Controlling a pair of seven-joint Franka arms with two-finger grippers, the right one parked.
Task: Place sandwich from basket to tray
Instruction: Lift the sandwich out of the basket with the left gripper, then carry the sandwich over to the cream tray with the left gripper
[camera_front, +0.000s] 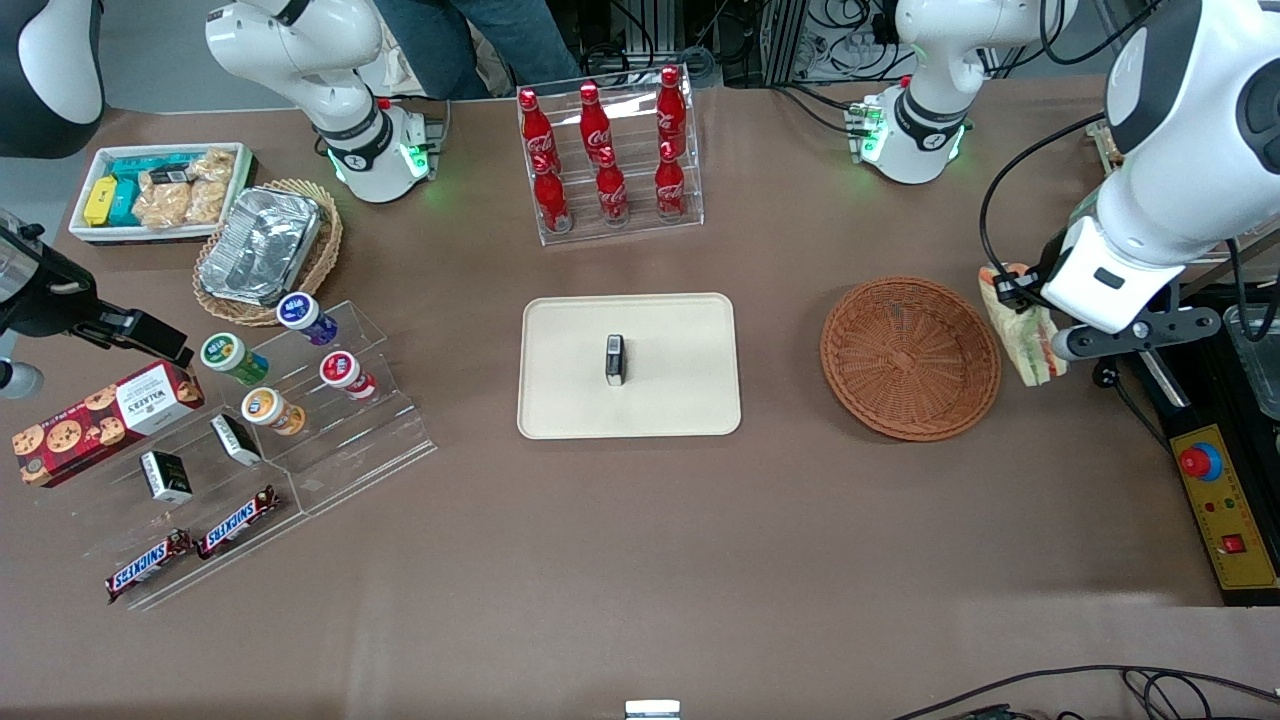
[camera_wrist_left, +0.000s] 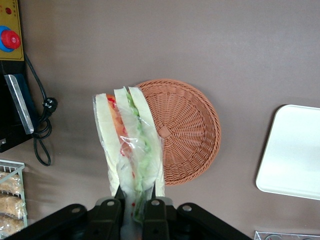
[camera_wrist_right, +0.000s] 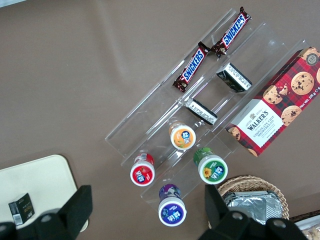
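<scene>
The wrapped sandwich (camera_front: 1022, 328) (camera_wrist_left: 129, 142), pale bread with green, red and orange filling, hangs in the air beside the basket, toward the working arm's end of the table. My left gripper (camera_front: 1018, 290) (camera_wrist_left: 134, 197) is shut on one end of it, held above the table. The reddish-brown wicker basket (camera_front: 910, 357) (camera_wrist_left: 186, 131) lies with nothing in it. The cream tray (camera_front: 628, 365) (camera_wrist_left: 294, 152) sits mid-table beside the basket, toward the parked arm, with a small black box (camera_front: 615, 359) on it.
A rack of red cola bottles (camera_front: 608, 155) stands farther from the camera than the tray. A yellow control box (camera_front: 1225, 505) (camera_wrist_left: 10, 31) and cables lie at the working arm's table edge. Clear stands with yogurt cups (camera_front: 300, 380), snack bars and a cookie box sit toward the parked arm's end.
</scene>
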